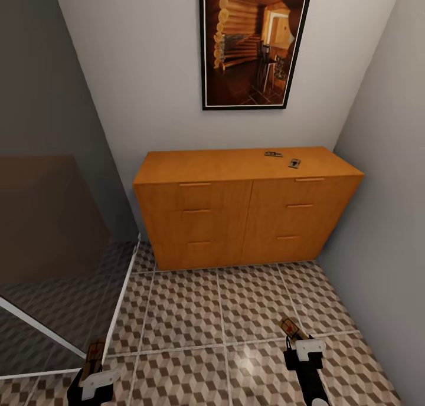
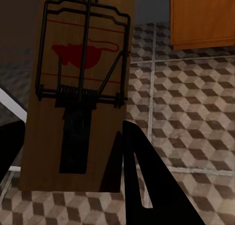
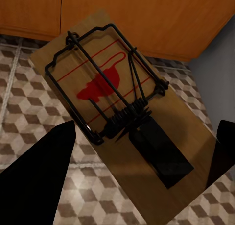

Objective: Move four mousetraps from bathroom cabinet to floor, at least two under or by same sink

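Gripping one trap (image 1: pixel 93 359) in the left gripper (image 1: pixel 94 375) and another (image 1: pixel 291 328) in the right gripper (image 1: pixel 302 346), jaws clamped, two more traps (image 1: pixel 273 154) atop the cabinet (image 1: pixel 236 217).

My left gripper (image 1: pixel 94 359) is low at my left side, pointing forward; its fingers are closed on a mousetrap (image 2: pixel 78 95); my right gripper (image 1: pixel 293 335) is low at my right side, pointing forward too; its fingers pinch another mousetrap (image 3: pixel 127 117); both arms are held out in front, well apart.
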Tool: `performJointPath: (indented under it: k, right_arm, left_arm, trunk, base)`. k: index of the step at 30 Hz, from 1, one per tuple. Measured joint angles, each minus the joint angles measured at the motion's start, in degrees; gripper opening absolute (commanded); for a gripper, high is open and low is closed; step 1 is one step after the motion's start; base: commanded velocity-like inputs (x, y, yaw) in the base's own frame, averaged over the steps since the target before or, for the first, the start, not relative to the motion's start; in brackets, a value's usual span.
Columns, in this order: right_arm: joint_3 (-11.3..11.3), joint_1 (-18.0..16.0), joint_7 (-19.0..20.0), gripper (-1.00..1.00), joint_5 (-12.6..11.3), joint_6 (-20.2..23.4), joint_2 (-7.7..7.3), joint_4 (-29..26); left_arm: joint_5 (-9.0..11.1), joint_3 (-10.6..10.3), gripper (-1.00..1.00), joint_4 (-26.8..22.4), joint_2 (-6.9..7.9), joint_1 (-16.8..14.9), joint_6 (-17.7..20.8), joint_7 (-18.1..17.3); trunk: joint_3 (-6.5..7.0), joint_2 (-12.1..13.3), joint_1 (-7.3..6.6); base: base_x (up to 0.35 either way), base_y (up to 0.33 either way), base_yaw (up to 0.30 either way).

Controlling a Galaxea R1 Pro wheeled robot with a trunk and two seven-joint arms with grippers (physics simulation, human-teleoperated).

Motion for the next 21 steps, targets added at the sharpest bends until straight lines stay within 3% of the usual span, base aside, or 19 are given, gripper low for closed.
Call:
performJointPath:
  k: [10,21]
  right_arm:
    - [0.0,0.0,0.0,-1.00,0.0,0.0,0.00,0.0]
    - [0.0,0.0,0.0,-1.00,0.0,0.0,0.00,0.0]
  left_arm:
    - [0.0,0.0,-1.00,0.0,0.00,0.0,0.0,0.0]
    - [0.0,0.0,-1.00,0.0,-0.09,0.0,0.0,0.0]
  trunk:
    - [0.04,0.0,0.00]
    - [0.95,0.0,0.00]
  base:
    - [0.000,0.000,0.000]
    - [0.000,0.000,0.000]
